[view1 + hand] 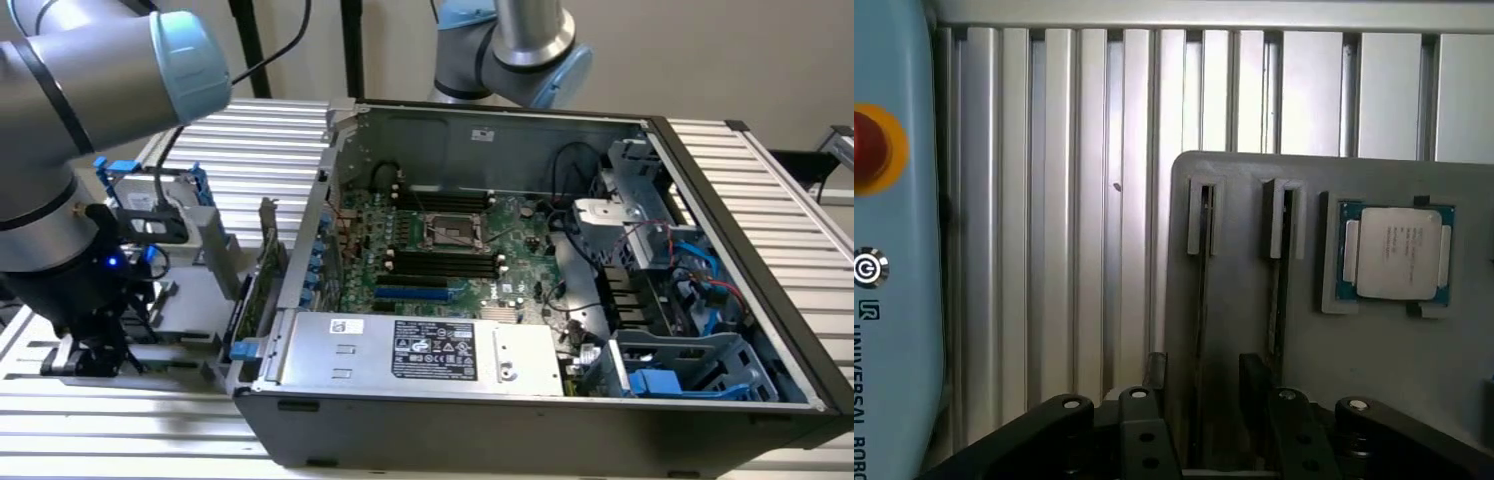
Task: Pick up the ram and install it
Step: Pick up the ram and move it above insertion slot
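Ram (1201,300) stands on edge in slot of grey holder (1239,250), long axis running straight out from gripper (1204,385). Black fingers (1154,420) spread apart, straddling near end of stick, gripping nothing. Second stick (1278,280) and processor (1395,252) sit beyond.

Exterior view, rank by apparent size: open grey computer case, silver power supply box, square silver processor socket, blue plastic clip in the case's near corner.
1. Open grey computer case
2. Silver power supply box
3. Square silver processor socket
4. Blue plastic clip
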You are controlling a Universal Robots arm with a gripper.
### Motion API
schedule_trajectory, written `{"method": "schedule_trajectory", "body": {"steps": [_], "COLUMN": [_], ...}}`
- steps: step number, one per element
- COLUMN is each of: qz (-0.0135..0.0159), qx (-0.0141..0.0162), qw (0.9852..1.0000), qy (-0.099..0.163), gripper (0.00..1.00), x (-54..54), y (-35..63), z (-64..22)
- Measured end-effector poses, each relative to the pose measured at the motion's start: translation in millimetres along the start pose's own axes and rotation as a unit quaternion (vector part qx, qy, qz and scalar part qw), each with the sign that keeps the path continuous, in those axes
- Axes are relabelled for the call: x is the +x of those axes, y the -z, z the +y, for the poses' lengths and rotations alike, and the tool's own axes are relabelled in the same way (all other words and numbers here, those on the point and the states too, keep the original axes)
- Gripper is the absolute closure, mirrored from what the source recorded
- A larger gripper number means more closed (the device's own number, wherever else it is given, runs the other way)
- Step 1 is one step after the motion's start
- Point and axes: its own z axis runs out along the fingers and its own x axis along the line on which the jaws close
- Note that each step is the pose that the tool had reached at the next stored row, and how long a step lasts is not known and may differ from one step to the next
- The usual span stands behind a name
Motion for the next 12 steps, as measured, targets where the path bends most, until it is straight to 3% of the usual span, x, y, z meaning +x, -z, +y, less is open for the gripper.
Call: {"method": "schedule_trajectory", "body": {"steps": [12], "qz": [0.0000], "qx": [0.0003], "qw": [1.0000], "qy": [0.001], "gripper": [0.60], "x": [-0.2], "y": [-17.7], "z": [0.8]}}
